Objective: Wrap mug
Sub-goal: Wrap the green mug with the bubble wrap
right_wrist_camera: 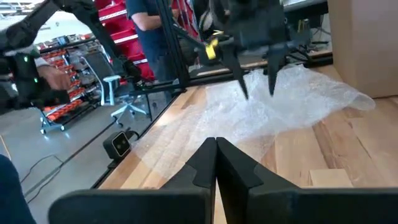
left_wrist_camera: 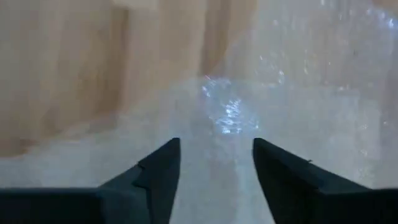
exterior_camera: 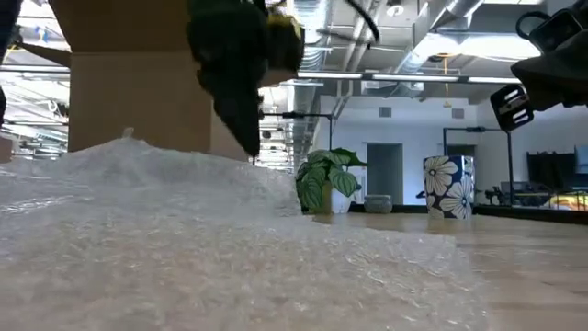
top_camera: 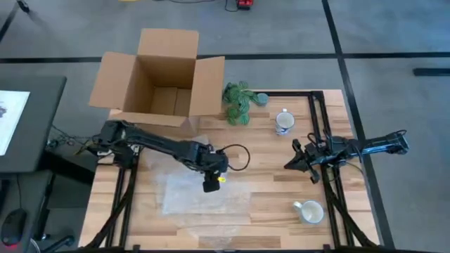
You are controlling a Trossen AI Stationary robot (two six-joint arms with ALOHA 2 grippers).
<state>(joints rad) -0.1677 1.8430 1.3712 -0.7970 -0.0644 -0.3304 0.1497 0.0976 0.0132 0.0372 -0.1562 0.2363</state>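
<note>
Looks like a robotics lab in an open industrial hall. Wooden bench (top_camera: 281,176) on a grey floor crossed by dark tape lines. Exposed ducts and pipes (exterior_camera: 367,55) under a high ceiling, long strip lights. Red parts racks (right_wrist_camera: 118,31), a rolling stool (right_wrist_camera: 112,87), a standing person (right_wrist_camera: 146,25) beyond the bench.

Bright even light; glare on bubble wrap (left_wrist_camera: 230,115), blurred up close.

Glossy crinkled plastic bubble wrap (top_camera: 204,193), matt wooden table (top_camera: 281,176), brown cardboard box (top_camera: 158,81)
</note>
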